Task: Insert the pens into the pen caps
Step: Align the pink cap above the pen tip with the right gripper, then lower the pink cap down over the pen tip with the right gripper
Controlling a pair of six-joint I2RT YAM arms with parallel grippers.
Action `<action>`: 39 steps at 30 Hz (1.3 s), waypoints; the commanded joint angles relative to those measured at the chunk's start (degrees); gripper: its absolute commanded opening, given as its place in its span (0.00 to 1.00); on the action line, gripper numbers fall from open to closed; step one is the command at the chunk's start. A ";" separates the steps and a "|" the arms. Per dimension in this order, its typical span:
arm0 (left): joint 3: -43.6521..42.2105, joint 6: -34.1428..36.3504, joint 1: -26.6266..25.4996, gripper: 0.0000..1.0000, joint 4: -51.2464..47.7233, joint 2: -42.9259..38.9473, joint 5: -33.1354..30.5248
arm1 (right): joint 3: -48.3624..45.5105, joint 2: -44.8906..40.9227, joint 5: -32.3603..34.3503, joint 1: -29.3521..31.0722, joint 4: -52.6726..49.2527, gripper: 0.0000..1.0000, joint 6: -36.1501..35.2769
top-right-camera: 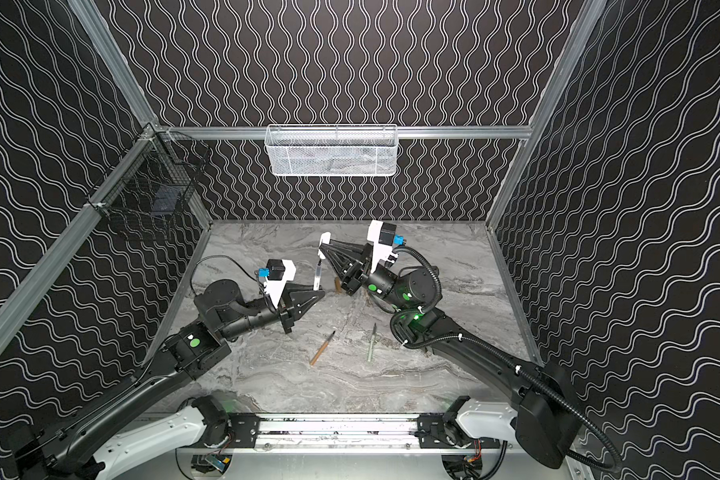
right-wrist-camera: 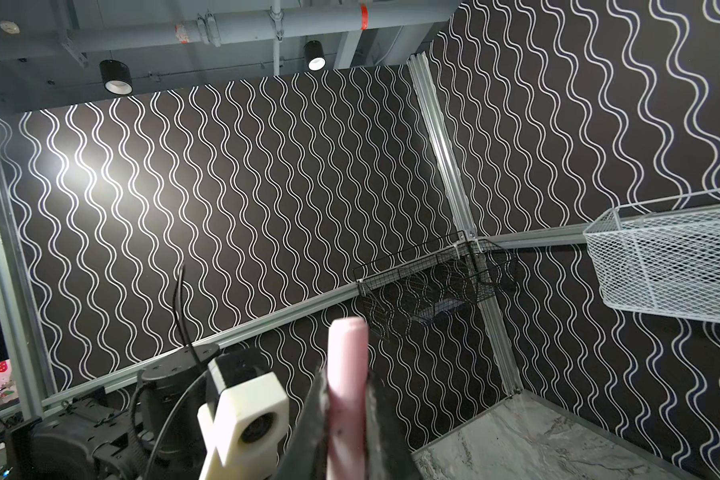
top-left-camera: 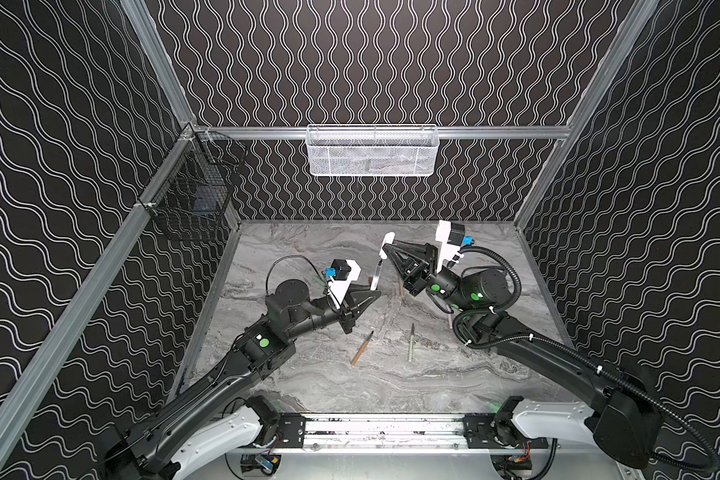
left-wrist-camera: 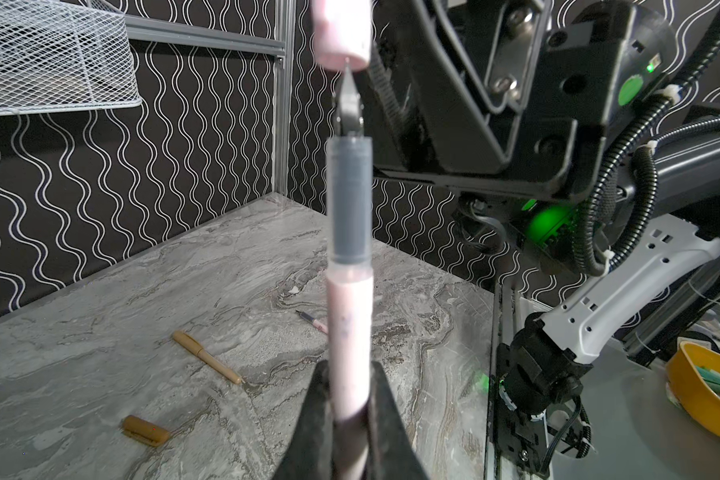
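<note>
The left gripper [left-wrist-camera: 348, 372] pinches the pink pen [left-wrist-camera: 348, 316] by its barrel above the table [top-left-camera: 391, 386], its dark tip right at the mouth of the pink cap [right-wrist-camera: 347, 349], which the right gripper [right-wrist-camera: 346, 376] clamps.

**Matt Plastic, Pale Metal**

The tabletop [top-left-camera: 308, 386] looks like grey veined marble, smooth with a soft sheen. The frame rails [top-left-camera: 495, 133] are pale brushed metal, and the white basket [top-left-camera: 371, 160] is painted metal mesh. The pink pen [left-wrist-camera: 348, 332] has a matt plastic barrel, a translucent smoky grip and a glinting metal nib. The pink cap [right-wrist-camera: 347, 374] is matt.
</note>
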 commanded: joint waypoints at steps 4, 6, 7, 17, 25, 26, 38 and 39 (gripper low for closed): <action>0.52 1.13 0.01 0.00 0.96 0.13 0.23 | 0.83 -1.02 -0.85 0.03 0.31 0.11 -1.38; 0.70 1.03 0.02 0.00 0.92 0.28 0.40 | 0.74 -0.65 -1.43 0.07 0.33 0.11 -0.72; 0.69 1.01 -0.01 0.00 0.88 0.31 0.48 | 0.66 -0.41 -1.53 0.07 0.30 0.11 -0.52; 0.59 1.04 0.03 0.00 0.88 -0.13 0.30 | -0.76 0.32 -1.78 0.07 0.42 0.11 0.79; -0.25 0.33 0.03 0.00 1.90 -0.70 -0.32 | -3.05 1.37 -1.91 0.23 4.27 0.11 3.68; -0.37 0.16 0.03 0.00 2.18 -0.73 -0.41 | -3.18 1.70 -1.68 0.41 4.62 0.11 4.16; -1.15 -1.58 0.01 0.00 3.91 -1.18 -0.82 | -4.72 2.54 -1.79 1.90 7.61 0.11 4.90; -1.12 -1.64 0.03 0.00 3.95 -1.11 -0.65 | -4.89 2.51 -1.79 1.88 8.04 0.11 4.85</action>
